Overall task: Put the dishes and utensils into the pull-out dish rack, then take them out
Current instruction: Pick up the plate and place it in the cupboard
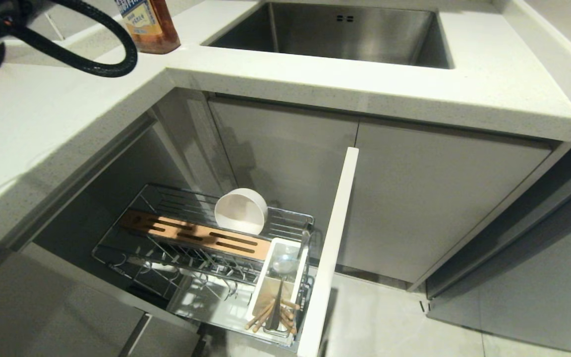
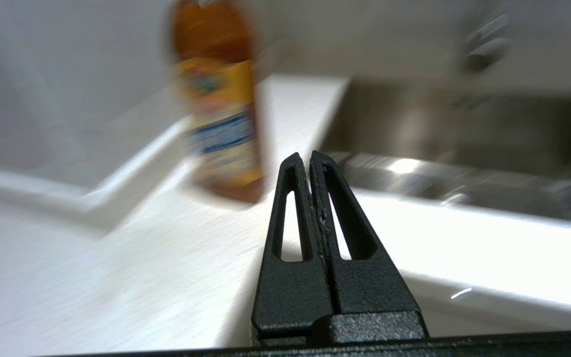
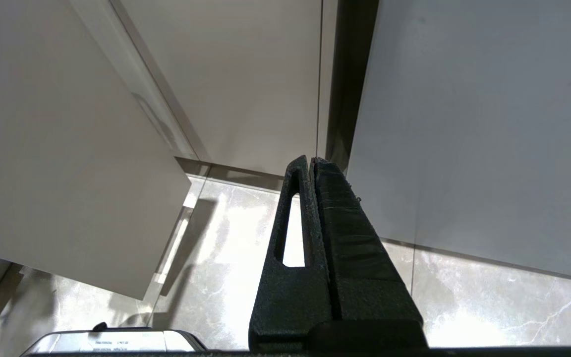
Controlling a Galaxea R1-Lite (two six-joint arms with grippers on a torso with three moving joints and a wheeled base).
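The pull-out dish rack point(image 1: 201, 248) stands drawn out of the cabinet under the bench point(image 1: 42, 129), its tall pale front point(image 1: 332, 248) edge-on. The cream-white bowl point(image 1: 241, 211) stands on edge among the far wires, just behind the slotted wood-coloured strip point(image 1: 194, 235). In the white utensil holder point(image 1: 278, 285) lie the chopsticks point(image 1: 268, 313) and the metal spoon point(image 1: 284, 265) (its bowl end toward the strip). The left gripper point(image 2: 310, 157), fingers pressed together and empty, hovers over the bench near a brown bottle point(image 1: 149, 25) beside the sink point(image 1: 335, 32). The right gripper point(image 3: 313, 161), likewise closed on nothing, hangs low before cabinet doors above the floor point(image 3: 488, 307).
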